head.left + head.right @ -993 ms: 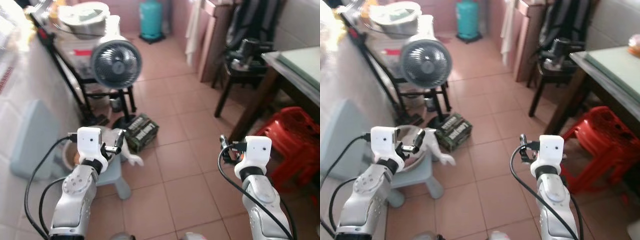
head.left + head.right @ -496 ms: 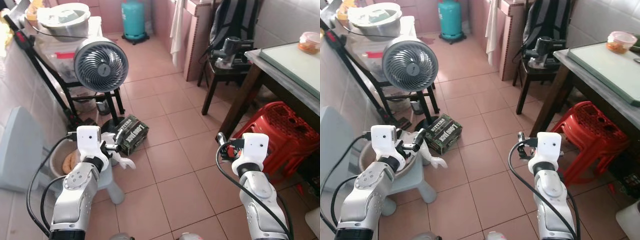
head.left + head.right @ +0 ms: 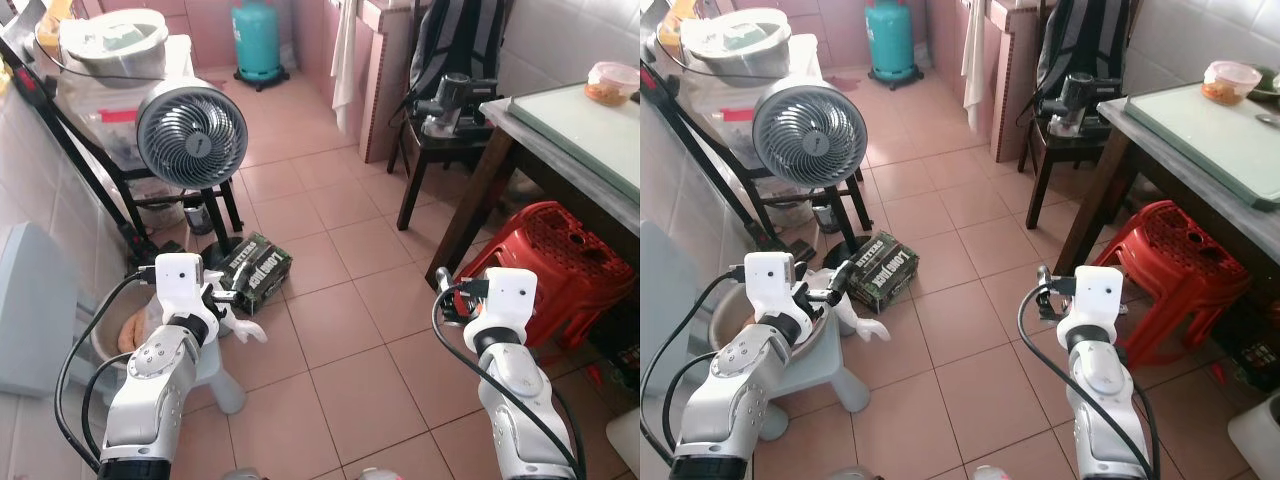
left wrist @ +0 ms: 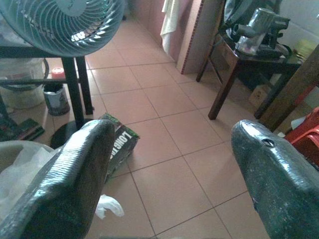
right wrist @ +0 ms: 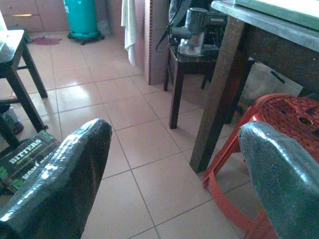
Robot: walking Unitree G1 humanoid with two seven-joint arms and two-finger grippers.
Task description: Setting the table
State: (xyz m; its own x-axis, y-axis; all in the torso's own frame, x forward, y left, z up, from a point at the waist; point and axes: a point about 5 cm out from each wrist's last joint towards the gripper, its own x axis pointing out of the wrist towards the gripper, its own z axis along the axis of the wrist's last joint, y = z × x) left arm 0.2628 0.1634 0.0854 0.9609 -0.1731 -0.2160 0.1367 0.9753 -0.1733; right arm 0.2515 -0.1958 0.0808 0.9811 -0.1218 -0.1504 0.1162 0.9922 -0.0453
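A dark wooden table (image 3: 1200, 135) with a pale green top stands at the right edge, and a lidded plastic tub (image 3: 1230, 80) of orange food rests on it. Both arms are raised in front of me over the tiled floor, well short of the table. My left gripper (image 3: 228, 292) is open and holds nothing; its fingers (image 4: 65, 184) frame bare floor in the left wrist view. My right gripper (image 3: 449, 292) is open too, with nothing between its fingers (image 5: 55, 184), which point toward the table leg (image 5: 217, 89).
A red plastic stool (image 3: 560, 255) sits under the table. A fan (image 3: 192, 130) on a stand, a green carton (image 3: 255, 272) and a pale blue stool (image 3: 810, 360) carrying a metal bowl are on my left. Further off are a dark side table (image 3: 450, 110) and a teal gas cylinder (image 3: 252, 35).
The whole view has shifted and sharpened as I move, bringing more of the table and the tub into sight. Both grippers stay open and empty in the same raised pose.
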